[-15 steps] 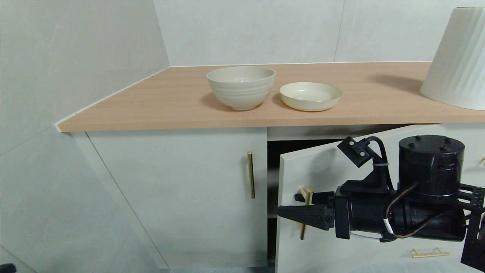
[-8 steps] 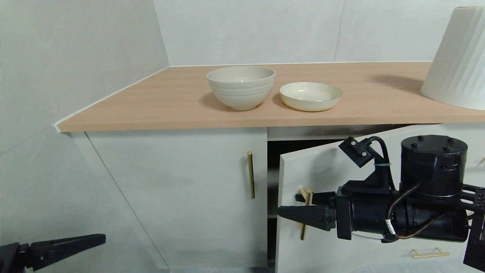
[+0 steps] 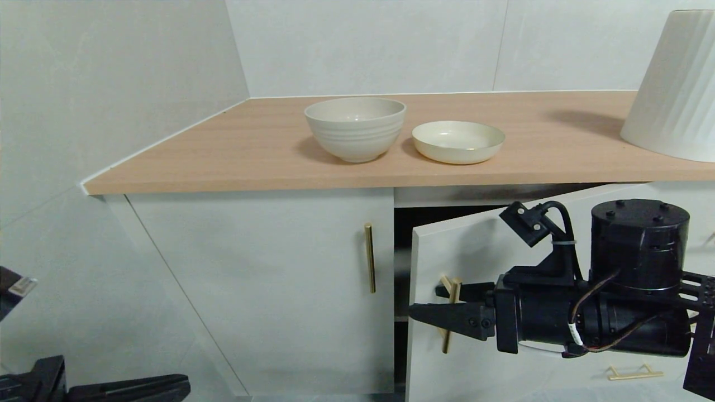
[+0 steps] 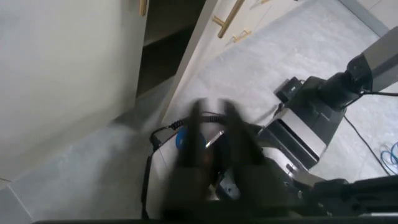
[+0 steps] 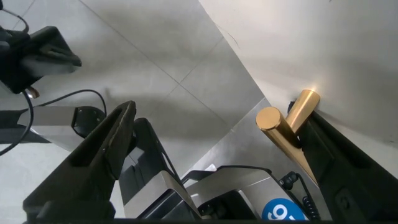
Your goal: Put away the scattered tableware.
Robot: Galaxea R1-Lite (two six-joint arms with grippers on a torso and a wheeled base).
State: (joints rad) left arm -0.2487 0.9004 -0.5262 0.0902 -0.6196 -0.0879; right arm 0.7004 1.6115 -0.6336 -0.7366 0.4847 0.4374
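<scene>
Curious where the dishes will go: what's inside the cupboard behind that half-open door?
Through the gap, the cupboard interior is dark, with perhaps a shelf edge low down. No contents show; the open door and right gripper cover the rest.

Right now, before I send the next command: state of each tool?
Left tool: nearly closed, empty; cannot tell whether it is still closing.
Right tool: open, set around the door handle, not closed on it.
</scene>
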